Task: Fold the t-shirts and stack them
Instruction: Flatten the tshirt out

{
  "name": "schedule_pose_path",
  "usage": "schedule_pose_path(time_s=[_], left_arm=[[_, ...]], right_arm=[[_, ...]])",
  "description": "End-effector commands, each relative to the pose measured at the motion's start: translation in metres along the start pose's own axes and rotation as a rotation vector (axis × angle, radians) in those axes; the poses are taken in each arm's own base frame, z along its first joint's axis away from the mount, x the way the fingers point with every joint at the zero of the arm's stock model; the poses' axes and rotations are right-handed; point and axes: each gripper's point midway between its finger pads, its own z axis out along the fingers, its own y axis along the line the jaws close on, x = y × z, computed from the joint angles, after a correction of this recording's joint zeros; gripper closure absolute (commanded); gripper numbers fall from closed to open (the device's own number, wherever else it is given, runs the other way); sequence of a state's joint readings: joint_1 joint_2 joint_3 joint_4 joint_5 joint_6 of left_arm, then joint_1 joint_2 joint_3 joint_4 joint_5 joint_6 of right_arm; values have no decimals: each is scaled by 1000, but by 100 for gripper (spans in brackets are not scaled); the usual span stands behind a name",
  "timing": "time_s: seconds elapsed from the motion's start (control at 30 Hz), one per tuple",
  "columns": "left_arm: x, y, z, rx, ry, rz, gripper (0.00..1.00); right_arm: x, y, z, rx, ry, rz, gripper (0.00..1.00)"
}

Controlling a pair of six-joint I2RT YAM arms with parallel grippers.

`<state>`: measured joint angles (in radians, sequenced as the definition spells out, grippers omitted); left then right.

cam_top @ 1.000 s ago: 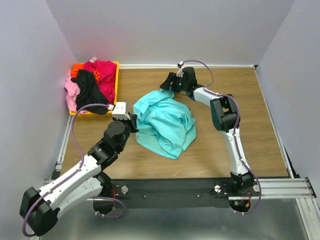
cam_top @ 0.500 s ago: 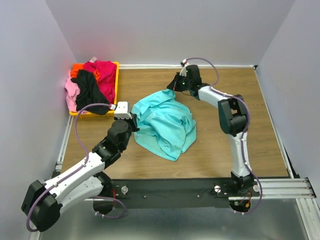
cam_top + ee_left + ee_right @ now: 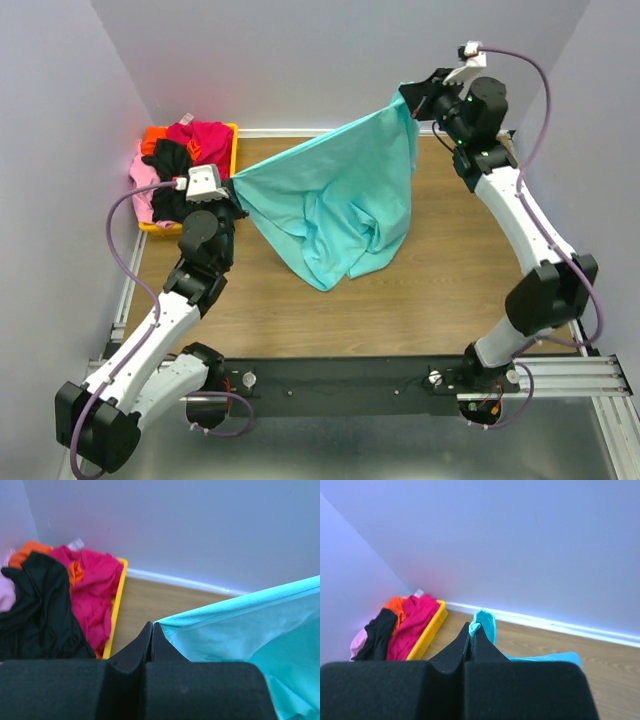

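Observation:
The turquoise t-shirt [image 3: 340, 200] hangs stretched in the air between both arms, its lower part drooping to the wooden table [image 3: 430, 290]. My left gripper [image 3: 232, 192] is shut on the shirt's left corner [image 3: 165, 627], near the bin. My right gripper [image 3: 408, 97] is raised high at the back and is shut on the opposite corner; a bit of turquoise cloth [image 3: 481, 621] pokes out between its fingertips. The magenta-red t-shirt [image 3: 208, 145], black t-shirt [image 3: 168, 172], pink t-shirt [image 3: 141, 190] and orange t-shirt [image 3: 154, 136] lie heaped at the back left.
A yellow-orange plastic bin [image 3: 234, 160] at the table's back left corner holds the heaped shirts. Grey walls close in the table on the left, back and right. A metal rail [image 3: 560, 372] runs along the near edge by the arm bases.
Both arms lifted the turquoise shirt off the table and pulled it apart. The right gripper shut on a corner and rose up to the right; the left gripper moved left towards the bin.

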<state>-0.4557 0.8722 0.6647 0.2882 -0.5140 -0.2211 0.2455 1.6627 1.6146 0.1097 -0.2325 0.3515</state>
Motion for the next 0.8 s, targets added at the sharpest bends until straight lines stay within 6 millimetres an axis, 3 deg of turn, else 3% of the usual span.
schedule_pose_path(time_s=[0.0, 0.07, 0.17, 0.2, 0.23, 0.27, 0.33, 0.4, 0.47, 0.57, 0.67, 0.77], left_arm=[[-55, 0, -1, 10, -142, -4, 100], [-59, 3, -3, 9, -161, -7, 100], [-40, 0, 0, 31, -123, 5, 100], [-34, 1, 1, 29, -110, 7, 100], [-21, 2, 3, 26, -81, 17, 100], [-17, 3, 3, 24, -72, 15, 100], [-1, 8, 3, 5, -36, 17, 100], [6, 11, 3, -7, -19, 17, 100], [14, 10, 3, 1, -2, 6, 100], [24, 1, 7, 42, 19, -1, 100], [35, -1, 12, 40, 54, 15, 100], [49, -4, 18, 48, 84, 25, 100]], right_arm=[[-38, 6, -37, 70, -85, -75, 99], [-45, 13, -63, 69, -108, -88, 99], [-26, 16, -94, 67, -83, -72, 99], [-14, 16, -101, 62, -61, -57, 99], [16, 11, -109, 68, -4, -18, 99], [33, 11, -116, 58, 25, 6, 99], [50, 23, -133, 6, 42, 56, 99], [98, 21, -148, -6, 124, 101, 98], [127, 7, -153, 51, 167, 135, 74], [138, -1, -154, 87, 182, 149, 32], [145, -12, -157, 138, 179, 153, 21], [159, -26, -162, 208, 189, 166, 17]])
